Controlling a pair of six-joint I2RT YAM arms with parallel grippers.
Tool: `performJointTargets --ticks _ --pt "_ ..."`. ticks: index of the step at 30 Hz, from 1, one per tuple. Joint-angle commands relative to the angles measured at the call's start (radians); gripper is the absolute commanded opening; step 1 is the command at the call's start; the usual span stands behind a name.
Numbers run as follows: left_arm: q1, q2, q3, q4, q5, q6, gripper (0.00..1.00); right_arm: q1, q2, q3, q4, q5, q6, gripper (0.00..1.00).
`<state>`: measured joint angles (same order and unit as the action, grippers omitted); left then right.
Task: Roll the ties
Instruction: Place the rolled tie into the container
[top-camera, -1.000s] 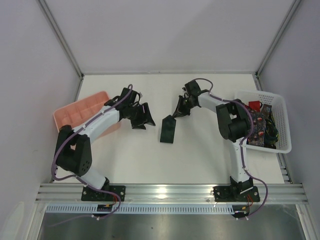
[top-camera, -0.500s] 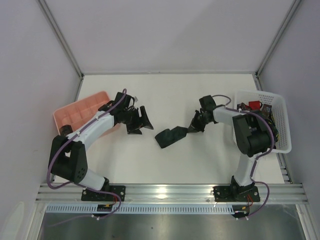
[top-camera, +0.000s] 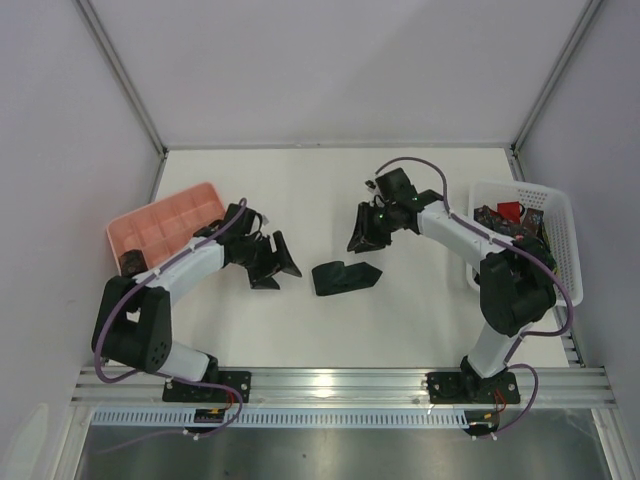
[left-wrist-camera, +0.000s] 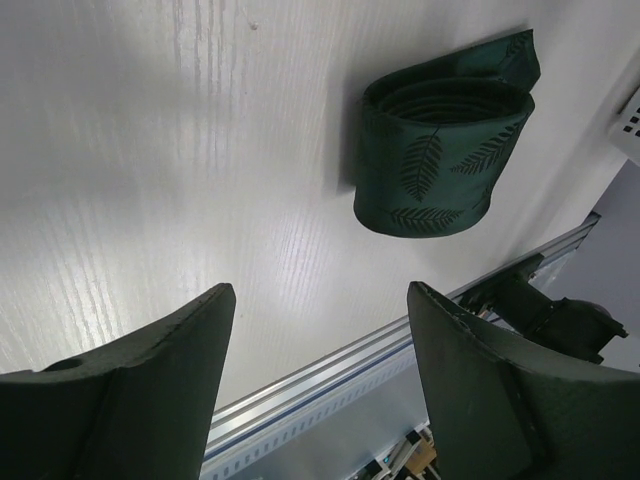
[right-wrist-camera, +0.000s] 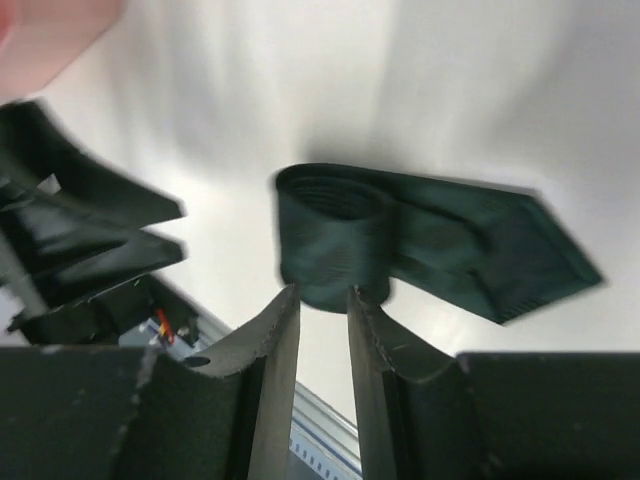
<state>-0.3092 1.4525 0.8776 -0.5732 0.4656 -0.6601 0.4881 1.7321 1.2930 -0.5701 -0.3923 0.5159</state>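
Note:
A dark green leaf-patterned tie (top-camera: 345, 277) lies on the white table, rolled into a coil with a short tail sticking out. In the left wrist view the tie (left-wrist-camera: 435, 160) rests ahead and to the right of my left gripper (left-wrist-camera: 320, 295), which stands wide open and empty. My left gripper (top-camera: 270, 262) sits just left of the coil. My right gripper (top-camera: 365, 230) hovers just behind it. From the right wrist, the tie (right-wrist-camera: 340, 235) lies just past my right gripper (right-wrist-camera: 322, 298), whose jaws stand slightly apart with nothing between them.
A white lattice basket (top-camera: 572, 250) at the right edge holds more ties, among them a red one (top-camera: 508, 211) and a patterned one (top-camera: 520, 262). A pink compartment tray (top-camera: 150, 212) sits at the far left. Aluminium rails run along the near edge.
My right gripper has let go of the tie's end and moved up; the tie now lies free on the table. My left gripper has opened wider and drifted slightly nearer.

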Motion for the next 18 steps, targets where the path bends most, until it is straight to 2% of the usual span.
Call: performJointTargets --ticks 1,5,10,18 --pt "0.019 -0.055 -0.031 0.055 0.027 -0.041 0.76 0.039 0.015 0.057 -0.018 -0.198 -0.082 0.31" --pt "0.035 -0.078 -0.072 0.081 0.047 -0.067 0.75 0.092 0.079 0.114 -0.002 -0.295 -0.06 0.27" --pt "0.039 -0.083 -0.103 0.122 0.073 -0.082 0.75 0.139 0.159 0.152 -0.014 -0.316 -0.031 0.24" --pt "0.039 -0.037 -0.138 0.228 0.133 -0.137 0.76 0.136 0.225 0.135 -0.034 -0.235 -0.074 0.22"
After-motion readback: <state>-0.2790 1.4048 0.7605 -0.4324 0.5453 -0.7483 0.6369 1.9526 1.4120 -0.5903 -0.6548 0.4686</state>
